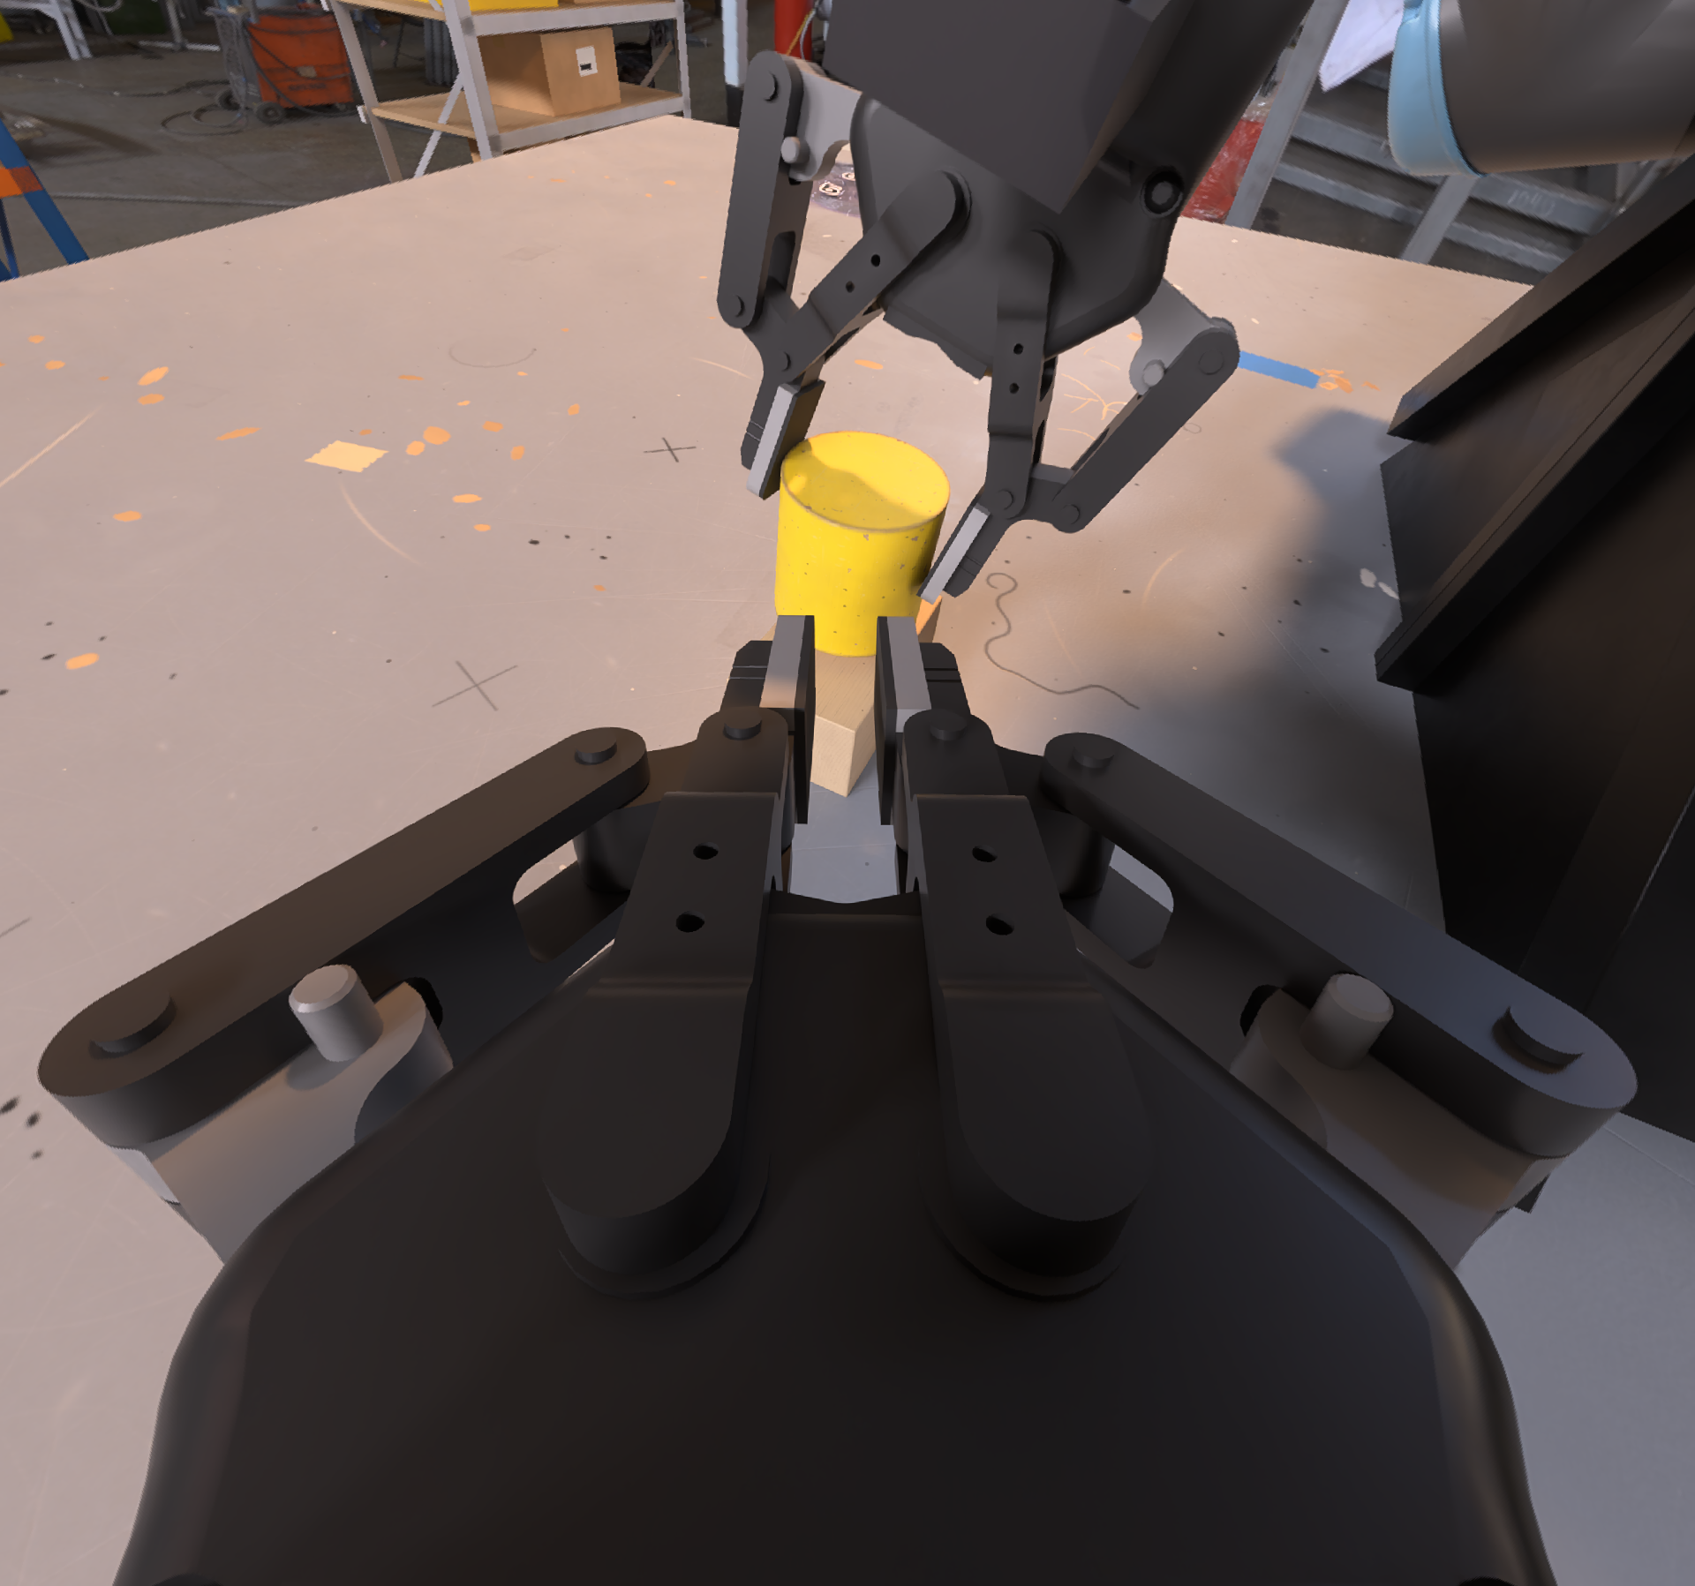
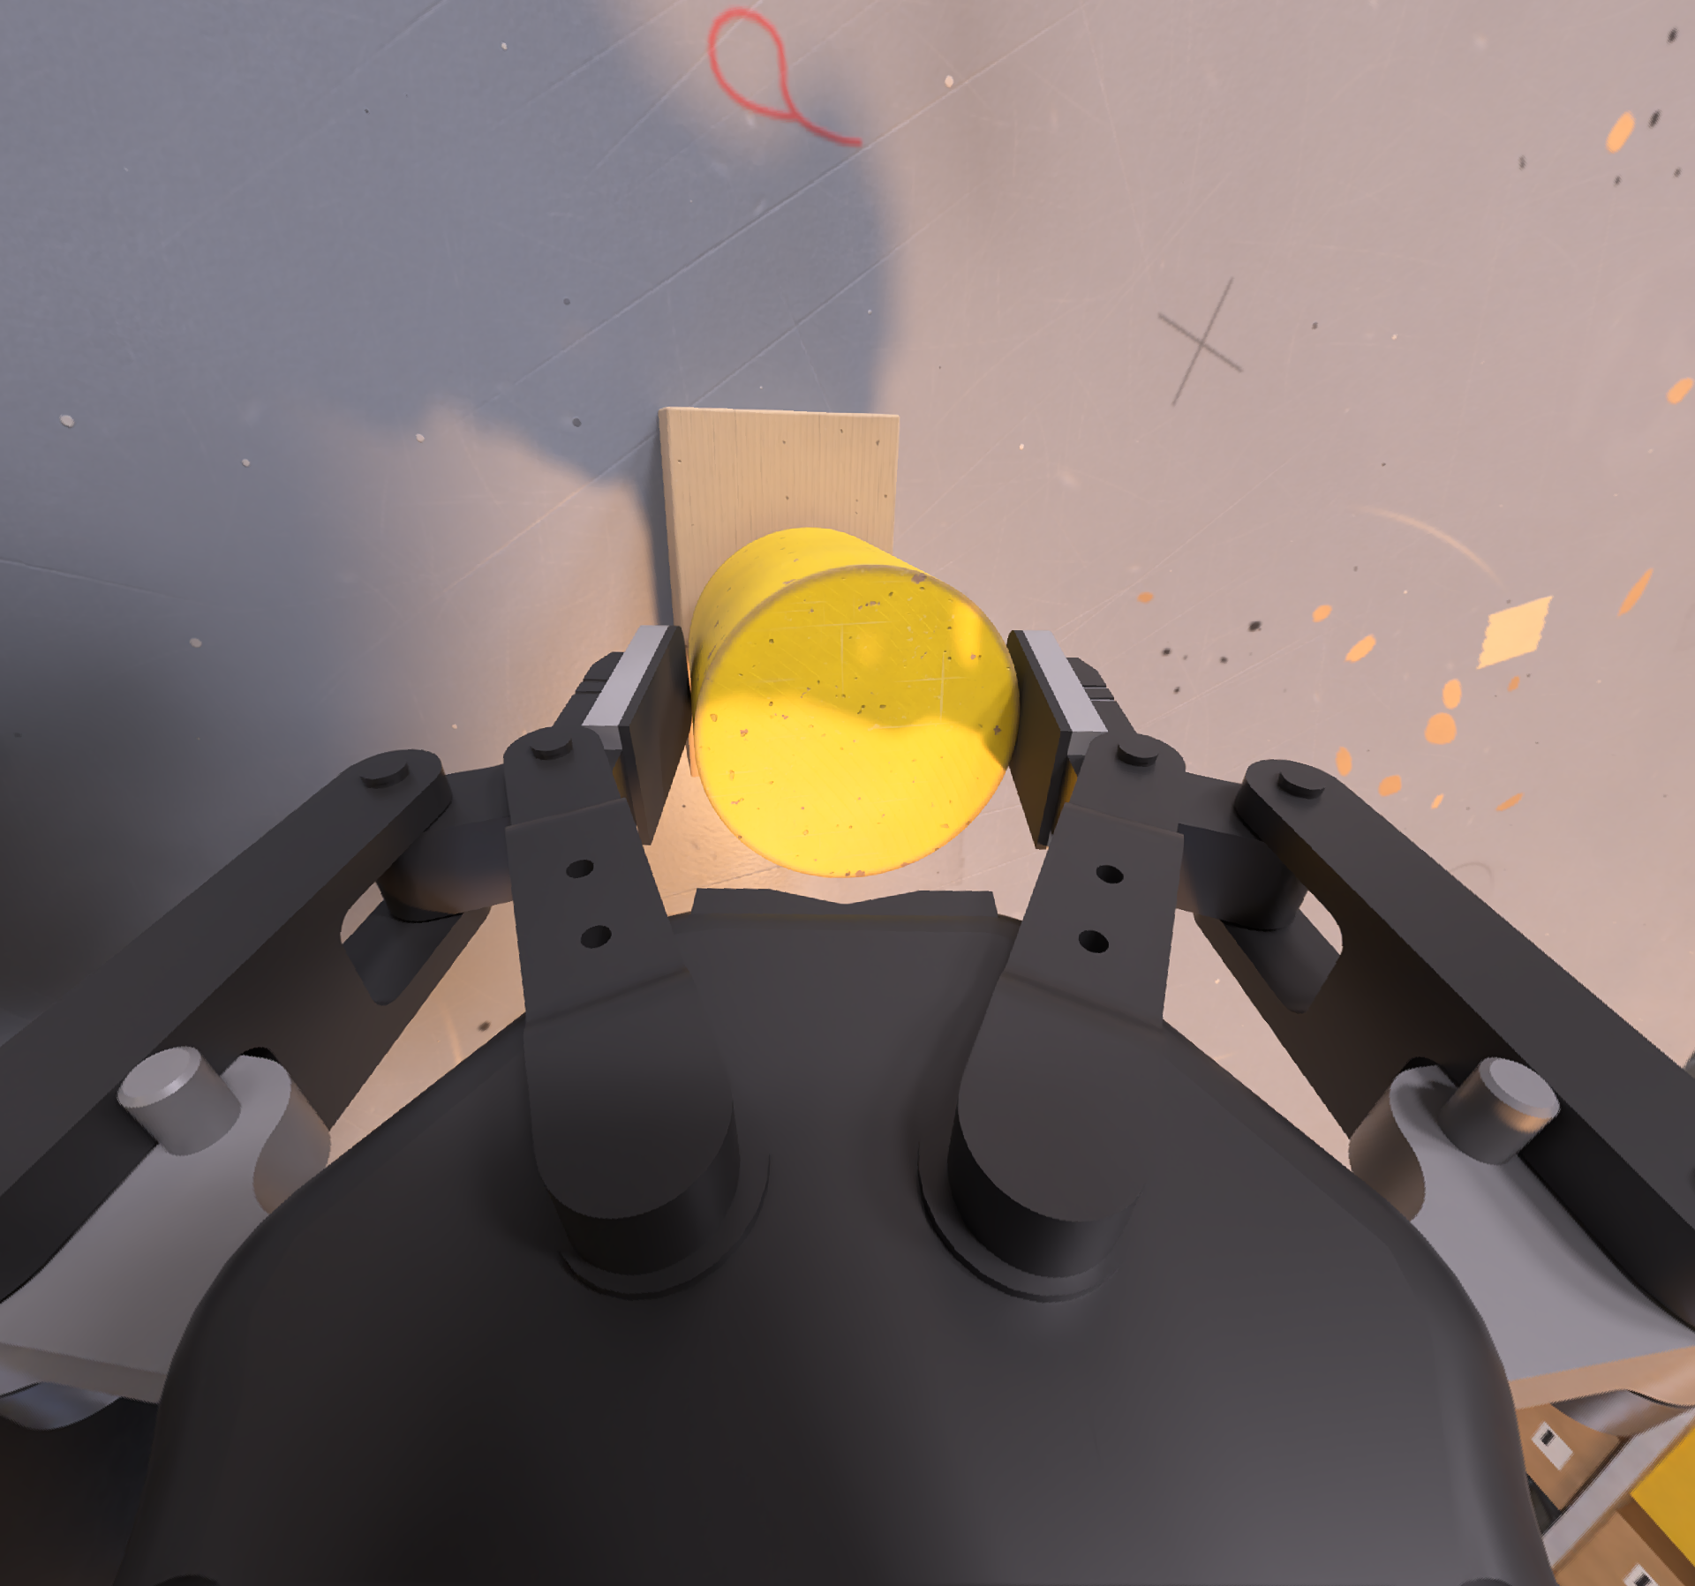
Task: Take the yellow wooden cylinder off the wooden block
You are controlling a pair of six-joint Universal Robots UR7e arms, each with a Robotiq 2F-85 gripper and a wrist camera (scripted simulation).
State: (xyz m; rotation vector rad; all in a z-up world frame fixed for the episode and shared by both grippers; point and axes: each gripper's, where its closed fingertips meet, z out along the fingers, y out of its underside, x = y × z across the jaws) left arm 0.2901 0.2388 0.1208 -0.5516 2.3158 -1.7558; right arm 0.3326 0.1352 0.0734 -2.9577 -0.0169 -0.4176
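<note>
The yellow wooden cylinder (image 1: 858,552) stands upright on one end of the pale wooden block (image 1: 839,744), which lies flat on the table. My right gripper (image 1: 862,515) comes down from the far side and is shut on the cylinder. In the right wrist view, one pad presses each side of the cylinder (image 2: 853,717), between the right gripper's (image 2: 848,717) fingers, and the bare part of the block (image 2: 780,478) extends beyond it. My left gripper (image 1: 844,689) hovers on the near side of the block. Its fingers are almost together with a narrow gap and hold nothing.
The grey table (image 1: 367,625) is speckled with orange paint and pencil crosses. A black structure (image 1: 1559,625) rises at the right edge. Shelving with cardboard boxes (image 1: 514,11) stands beyond the table. A red scribble (image 2: 761,75) marks the table past the block.
</note>
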